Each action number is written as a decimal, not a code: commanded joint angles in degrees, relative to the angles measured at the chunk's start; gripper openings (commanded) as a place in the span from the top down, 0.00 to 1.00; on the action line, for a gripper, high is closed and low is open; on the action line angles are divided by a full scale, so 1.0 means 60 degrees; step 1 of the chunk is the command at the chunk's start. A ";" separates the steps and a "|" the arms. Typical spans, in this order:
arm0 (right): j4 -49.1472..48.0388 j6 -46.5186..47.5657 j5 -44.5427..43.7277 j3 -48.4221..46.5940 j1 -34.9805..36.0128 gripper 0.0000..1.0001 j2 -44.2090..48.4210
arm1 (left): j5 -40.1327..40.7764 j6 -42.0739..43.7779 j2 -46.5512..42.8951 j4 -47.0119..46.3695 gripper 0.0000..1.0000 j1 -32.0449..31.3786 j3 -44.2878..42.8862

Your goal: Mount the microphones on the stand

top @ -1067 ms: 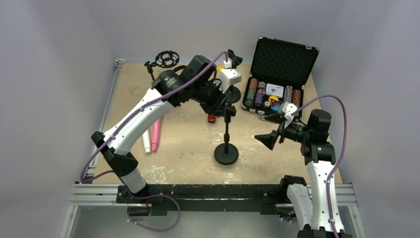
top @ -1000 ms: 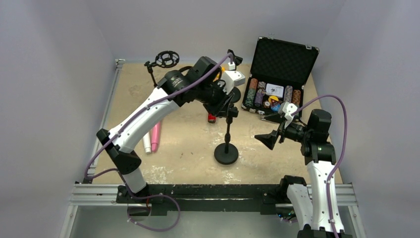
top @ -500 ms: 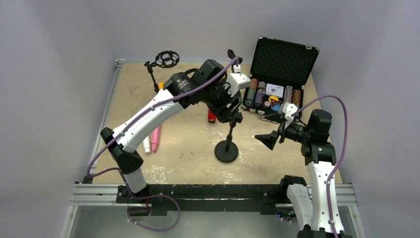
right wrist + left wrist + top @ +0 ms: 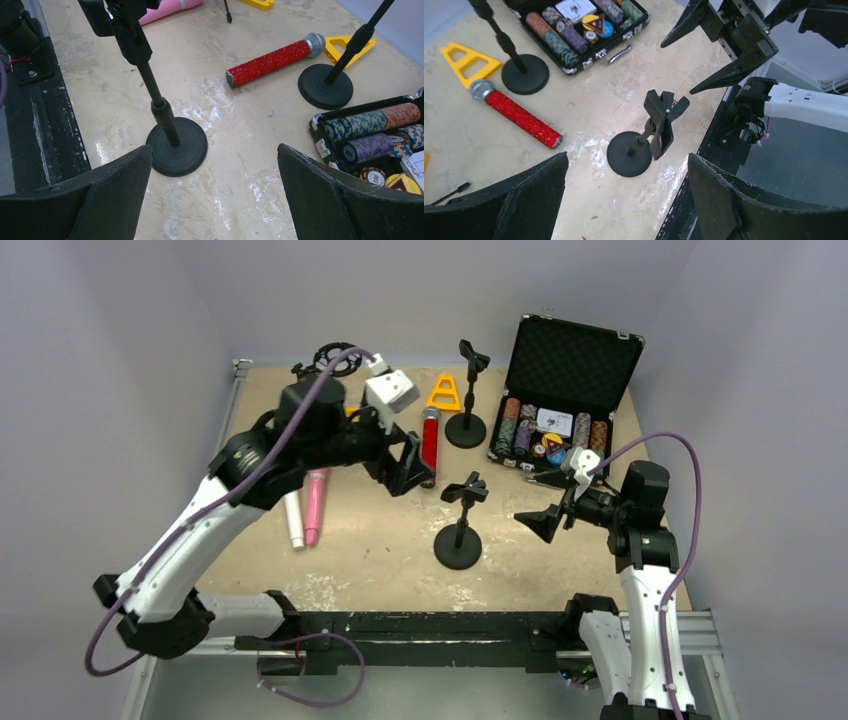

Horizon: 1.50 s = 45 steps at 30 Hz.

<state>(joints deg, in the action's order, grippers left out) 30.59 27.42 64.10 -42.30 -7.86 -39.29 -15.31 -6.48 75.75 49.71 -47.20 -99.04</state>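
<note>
The near stand [image 4: 458, 540] stands upright mid-table with its clip [image 4: 465, 488] empty; it also shows as stand [image 4: 629, 160] and stand [image 4: 176, 145]. A glittery red microphone [image 4: 430, 443] lies flat behind it, also seen as red microphone [image 4: 516, 115] and red microphone [image 4: 272, 60]. The pink microphone [image 4: 315, 505] and the white microphone [image 4: 293, 520] lie side by side further left. My left gripper [image 4: 405, 465] hangs open and empty beside the red microphone, left of the stand. My right gripper [image 4: 545, 523] is open and empty, right of the stand.
A second stand [image 4: 466, 425] with an empty clip is at the back, next to a yellow triangle [image 4: 444, 392]. A stand with a round mount [image 4: 335, 358] is back left. An open case of poker chips [image 4: 555, 430] sits back right. The black frame rail [image 4: 430, 625] runs along the near edge.
My left gripper opened, let go of the near stand's clip and drew back to the left. The stand, tilted half a second ago, is upright. The right arm has not moved.
</note>
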 commanded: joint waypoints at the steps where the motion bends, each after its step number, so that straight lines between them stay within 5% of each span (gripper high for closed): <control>1: 0.0116 0.0204 0.0172 -0.0391 0.0061 0.01 0.0077 | 0.0180 -0.0494 -0.1737 -0.1613 0.07 0.0436 0.1405; 9: 0.0146 0.0231 0.0172 -0.0391 0.0050 0.01 0.0071 | 0.3039 -0.1455 -0.4646 -0.2871 0.01 0.1699 0.5722; 15: 0.0089 0.0222 0.0117 -0.0355 0.0036 0.01 0.0051 | 0.4145 -0.2587 -0.5132 -0.3752 0.01 0.1965 0.8291; 33: -0.0044 0.0149 0.0000 -0.0288 0.0035 0.02 0.0028 | 0.5404 -0.3700 -0.4444 -0.4248 0.01 0.3384 0.9883; 45: -0.0074 0.0074 0.0069 -0.0289 0.0035 0.02 0.0118 | 0.5619 -0.4221 -0.4011 -0.4662 0.01 0.5371 1.0388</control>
<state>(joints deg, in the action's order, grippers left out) 31.29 28.08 64.05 -42.30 -7.88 -39.29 17.23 -29.47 50.39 24.80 -18.24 -36.62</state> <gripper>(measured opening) 0.985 0.991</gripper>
